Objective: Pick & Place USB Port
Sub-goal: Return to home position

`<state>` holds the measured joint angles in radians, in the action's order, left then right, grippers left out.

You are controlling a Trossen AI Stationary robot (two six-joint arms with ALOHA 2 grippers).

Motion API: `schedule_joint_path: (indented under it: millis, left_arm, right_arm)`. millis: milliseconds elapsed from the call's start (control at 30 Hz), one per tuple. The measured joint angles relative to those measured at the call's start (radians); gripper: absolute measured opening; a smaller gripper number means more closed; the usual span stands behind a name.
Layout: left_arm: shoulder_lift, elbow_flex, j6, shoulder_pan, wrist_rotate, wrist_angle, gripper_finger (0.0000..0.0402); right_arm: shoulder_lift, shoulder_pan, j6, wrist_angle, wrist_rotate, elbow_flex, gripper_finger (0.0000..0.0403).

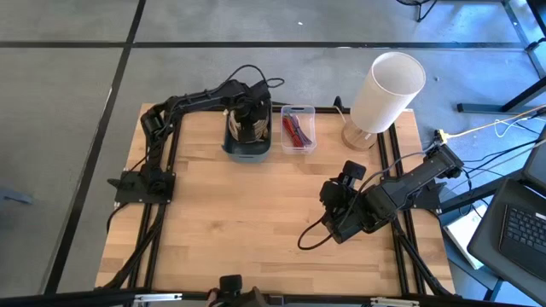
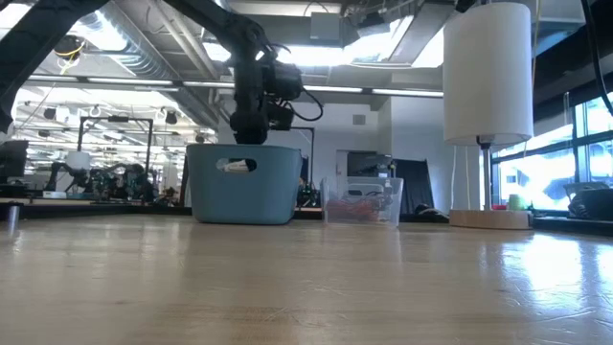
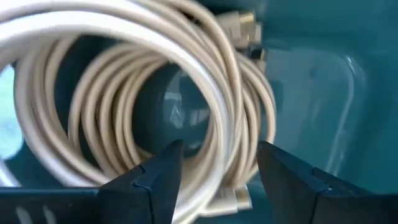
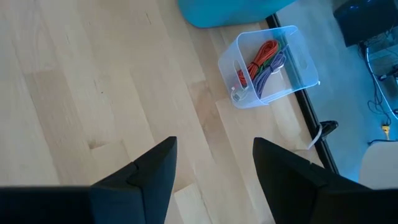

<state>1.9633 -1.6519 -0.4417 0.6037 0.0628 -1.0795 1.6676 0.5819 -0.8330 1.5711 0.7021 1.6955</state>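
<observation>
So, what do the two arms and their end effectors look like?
The left arm and the right arm are black, made of boxy jointed links, each trailing a thin black cable. The left end effector and the right end effector each have two dark wedge-shaped fingers. No markings show.

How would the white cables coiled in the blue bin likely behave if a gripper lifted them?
The white cables lie in loose overlapping loops, so they would probably sag and uncoil when lifted, floppy rather than stiff. Pulling one loop may drag its neighbours. The connector ends could snag on the bin wall.
</observation>
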Motion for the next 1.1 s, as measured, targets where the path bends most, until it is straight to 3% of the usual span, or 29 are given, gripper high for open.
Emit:
schedule_joint_path:
  millis: [300,633,733,933,1100]
  left_arm:
    - [-0.001,-0.185,0.037,-0.003,0.031,-0.210,0.0197]
    - [-0.005,-0.606,0.078,-0.029,0.034,-0.449,0.0196]
    - [-0.054,-0.682,0.096,-0.044,-0.020,-0.441,0.0196]
    - [-0.238,-0.685,0.166,-0.127,-0.121,-0.426,0.0196]
    - [-0.384,-0.638,0.247,-0.285,-0.214,-0.414,0.0196]
  right_arm:
    - [0.000,0.000,0.002,0.000,-0.001,0.000,0.0216]
    - [0.000,0.007,0.003,0.000,-0.023,0.000,0.0216]
    - [0.000,0.017,0.003,0.000,-0.023,0.000,0.0216]
    - [0.000,0.049,0.003,0.000,-0.023,0.000,0.0216]
    - [0.000,0.076,-0.008,0.000,-0.018,0.000,0.0216]
